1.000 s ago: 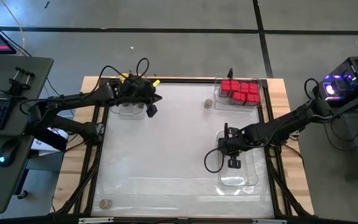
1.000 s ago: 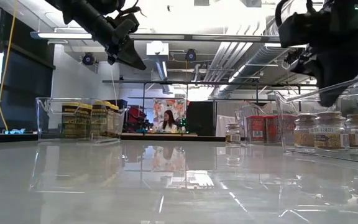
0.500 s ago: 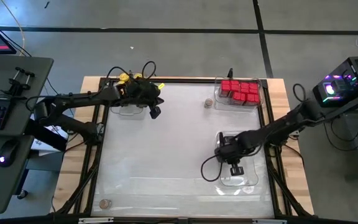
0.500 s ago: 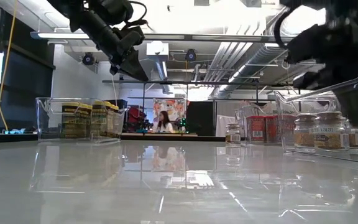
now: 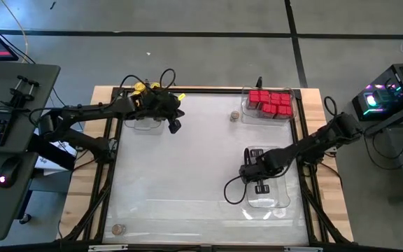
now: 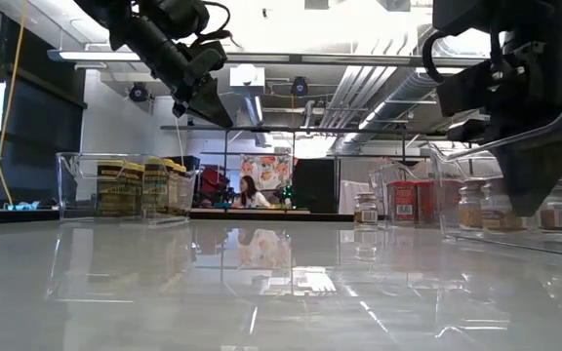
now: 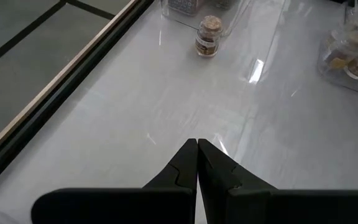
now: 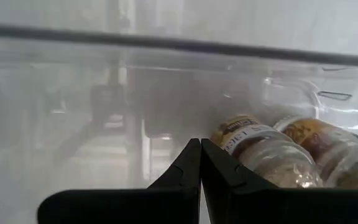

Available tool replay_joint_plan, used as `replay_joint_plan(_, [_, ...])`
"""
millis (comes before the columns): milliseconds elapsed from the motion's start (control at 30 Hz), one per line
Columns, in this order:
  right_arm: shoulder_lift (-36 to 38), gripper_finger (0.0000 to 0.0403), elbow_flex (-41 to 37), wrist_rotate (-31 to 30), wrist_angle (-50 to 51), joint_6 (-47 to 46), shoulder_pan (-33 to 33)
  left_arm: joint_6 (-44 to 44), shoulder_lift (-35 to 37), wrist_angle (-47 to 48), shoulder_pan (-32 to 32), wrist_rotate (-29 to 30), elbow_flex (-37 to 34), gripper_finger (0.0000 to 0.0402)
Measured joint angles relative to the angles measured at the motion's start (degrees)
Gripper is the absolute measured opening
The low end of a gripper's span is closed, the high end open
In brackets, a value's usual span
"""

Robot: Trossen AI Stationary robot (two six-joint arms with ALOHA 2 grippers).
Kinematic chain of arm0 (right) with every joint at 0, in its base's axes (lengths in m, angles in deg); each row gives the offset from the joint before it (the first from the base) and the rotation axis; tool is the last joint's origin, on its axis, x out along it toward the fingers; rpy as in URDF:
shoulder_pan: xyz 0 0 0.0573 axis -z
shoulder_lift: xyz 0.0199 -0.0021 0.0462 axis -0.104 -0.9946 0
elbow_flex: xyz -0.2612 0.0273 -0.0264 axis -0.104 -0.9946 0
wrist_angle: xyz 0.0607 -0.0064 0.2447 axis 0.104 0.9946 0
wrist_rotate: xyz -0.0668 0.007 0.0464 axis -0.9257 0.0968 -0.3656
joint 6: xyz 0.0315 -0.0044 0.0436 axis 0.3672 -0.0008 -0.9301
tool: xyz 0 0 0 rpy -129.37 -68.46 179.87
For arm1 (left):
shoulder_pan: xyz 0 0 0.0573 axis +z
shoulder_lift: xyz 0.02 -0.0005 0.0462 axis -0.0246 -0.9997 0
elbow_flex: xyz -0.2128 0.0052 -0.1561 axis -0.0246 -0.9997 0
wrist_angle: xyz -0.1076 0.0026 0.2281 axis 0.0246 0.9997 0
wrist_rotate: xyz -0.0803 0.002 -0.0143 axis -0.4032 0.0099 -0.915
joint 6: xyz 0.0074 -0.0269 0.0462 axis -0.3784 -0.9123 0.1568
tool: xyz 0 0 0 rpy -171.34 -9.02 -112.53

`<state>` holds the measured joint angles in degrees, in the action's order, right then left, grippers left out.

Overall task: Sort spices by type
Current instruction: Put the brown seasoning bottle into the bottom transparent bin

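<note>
Yellow-lidded jars (image 6: 140,187) stand in a clear tray (image 5: 145,120) at the far left. Red boxes (image 5: 270,103) fill a clear tray at the far right. Tan-lidded jars (image 8: 253,144) sit in a clear tray (image 5: 268,199) at the near right. One tan-lidded jar (image 7: 207,36) stands alone on the table beside the red boxes, another (image 5: 119,229) at the near-left corner. My left gripper (image 7: 197,144) is shut and hangs above the table just right of the yellow jars' tray. My right gripper (image 8: 200,144) is shut and low over the near-right tray, beside its jars.
The white table top (image 5: 187,168) lies bare between the trays. Black frame rails (image 5: 110,175) run along the table's left and right sides. A desk with keyboard and mouse (image 5: 5,126) stands off the left side. A person sits far off in the room (image 6: 252,190).
My right gripper has come down over the near-right tray and now hangs in front of its jars in the low view. My left gripper has come down a little beside the yellow jars' tray. No spice has moved.
</note>
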<state>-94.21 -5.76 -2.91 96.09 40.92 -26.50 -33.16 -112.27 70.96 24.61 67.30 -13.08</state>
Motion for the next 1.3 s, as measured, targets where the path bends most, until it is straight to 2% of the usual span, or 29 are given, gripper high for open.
replay_joint_plan(100, [0.0,0.0,0.1,-1.3,0.6,-1.0,0.0,0.0,0.0,0.0,0.0,0.0,0.0,0.0])
replay_joint_plan(233, [0.4,0.0,2.6,3.8,3.1,-0.9,-0.3,0.0,0.0,0.3,0.0,0.0,0.0,0.0])
replay_joint_plan(333, [2.1,0.0,6.4,4.4,7.0,0.7,-1.0,0.0,0.0,0.4,0.0,0.0,0.0,0.0])
replay_joint_plan(433, [4.7,0.0,11.2,1.2,11.9,1.7,-0.7,0.0,0.0,0.4,0.0,-0.1,0.0,0.0])
replay_joint_plan(533, [7.6,0.0,16.1,-7.1,11.7,1.6,1.3,0.1,0.0,0.2,0.0,-0.1,0.0,0.0])
replay_joint_plan(600, [8.3,0.0,19.0,-12.5,9.9,0.5,4.5,0.1,0.0,0.1,0.0,0.0,0.0,0.0])
replay_joint_plan(633, [8.3,0.0,20.0,-13.0,8.8,-0.3,7.1,0.1,0.0,0.1,0.0,0.0,0.0,0.0])
replay_joint_plan(733, [6.2,0.0,21.6,-8.9,6.2,-0.4,16.8,0.1,0.0,0.1,0.0,0.0,0.0,0.0])
replay_joint_plan(867, [1.7,0.0014,23.8,-4.5,1.5,6.8,28.8,0.0,0.0,0.2,0.0,-0.1,0.0,0.0])
replay_joint_plan(933, [-1.6,0.0036,26.4,-1.9,1.5,11.1,33.7,-0.4,0.0,0.3,0.0,-1.2,0.0,0.0])
replay_joint_plan(1033, [-7.0,0.0091,31.2,-1.4,6.1,21.8,38.9,-2.0,0.0,0.8,-0.1,-4.4,0.0,0.0])
replay_joint_plan(1100, [-10.2,0.0137,34.2,-2.6,7.7,29.2,41.1,-3.4,0.1,0.9,-0.2,-8.2,0.0,0.0])
replay_joint_plan(1200, [-14.5,0.0209,37.7,-3.8,8.0,35.0,43.6,-4.6,0.7,1.9,-0.7,-14.5,0.0,0.0])
replay_joint_plan(1300, [-18.4,0.0267,39.9,-1.7,9.8,40.2,45.4,-7.5,2.8,4.6,-2.4,-16.5,0.0,0.0])
